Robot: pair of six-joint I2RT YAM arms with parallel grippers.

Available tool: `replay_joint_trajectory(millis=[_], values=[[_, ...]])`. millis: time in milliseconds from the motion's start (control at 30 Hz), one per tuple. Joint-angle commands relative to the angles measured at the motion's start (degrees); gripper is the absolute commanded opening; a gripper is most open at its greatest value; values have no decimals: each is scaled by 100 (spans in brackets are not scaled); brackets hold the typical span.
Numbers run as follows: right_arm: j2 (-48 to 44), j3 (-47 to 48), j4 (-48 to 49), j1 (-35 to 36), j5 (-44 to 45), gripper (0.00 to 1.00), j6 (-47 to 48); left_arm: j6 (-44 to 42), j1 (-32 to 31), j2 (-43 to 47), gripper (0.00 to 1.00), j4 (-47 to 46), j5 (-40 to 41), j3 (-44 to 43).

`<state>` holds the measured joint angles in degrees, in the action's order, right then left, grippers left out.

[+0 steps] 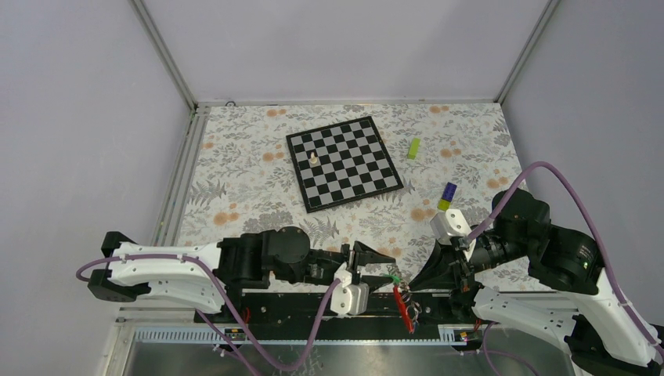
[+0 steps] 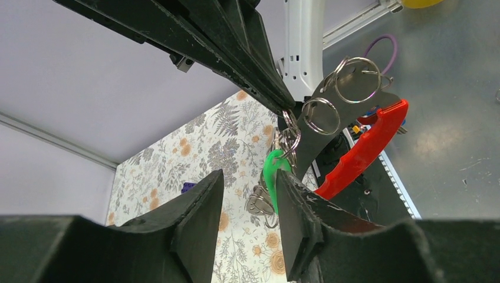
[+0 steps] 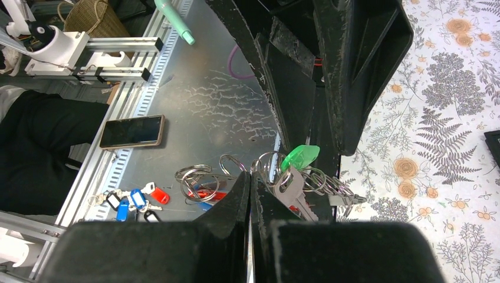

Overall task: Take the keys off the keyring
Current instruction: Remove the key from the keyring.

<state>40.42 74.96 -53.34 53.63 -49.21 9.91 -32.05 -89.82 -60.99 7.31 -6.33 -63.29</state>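
Two arms met over the middle of the near edge of the floral surface [image 1: 235, 180]. The right tool [image 3: 250, 177] was clenched, its fingertips pressed together on the keyring [image 1: 402, 291], holding it off the surface just past that edge. The red strap [image 2: 365, 147] hung below the rings. The keys [image 3: 292, 188] stayed threaded on the rings in a cluster, a green-headed key [image 2: 272, 171] among plain silvery ones. The left tool [image 2: 247, 177] stood released, jaws parted. The green head lay in the gap, close to one finger [image 2: 295, 206]; whether it touched could not be told. Well apart, toward the far edge, lay a chessboard [image 1: 344, 163] bearing one pale piece [image 1: 313, 157]. A lime-green block [image 1: 413, 148] and a purple-and-yellow block [image 1: 447, 196] lay to its right.
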Motion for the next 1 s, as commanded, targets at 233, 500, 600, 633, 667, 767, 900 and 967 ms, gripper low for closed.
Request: replay_joint_trajectory(millis=[233, 500, 600, 633, 667, 767, 900, 967], values=[[53, 116, 289, 27, -221, 0, -147, -178, -75, -101, 44, -212, -199, -377], [44, 89, 320, 25, -204, 0, -166, -188, -121, -175, 44, -213, -254, -411], [36, 76, 322, 25, -186, 0, -180, -171, -140, -210, 44, -209, -297, -429], [36, 77, 321, 25, -185, 0, -183, -167, -147, -218, 44, -212, -294, -426], [33, 67, 328, 25, -185, 0, -193, -163, -154, -226, 44, -206, -297, -430], [27, 71, 338, 23, -185, 0, -214, -153, -175, -251, 44, -212, -295, -429], [18, 62, 342, 25, -185, 0, -218, -167, -200, -275, 44, -220, -299, -434], [10, 53, 339, 23, -179, 0, -213, -161, -209, -277, 44, -213, -293, -443]])
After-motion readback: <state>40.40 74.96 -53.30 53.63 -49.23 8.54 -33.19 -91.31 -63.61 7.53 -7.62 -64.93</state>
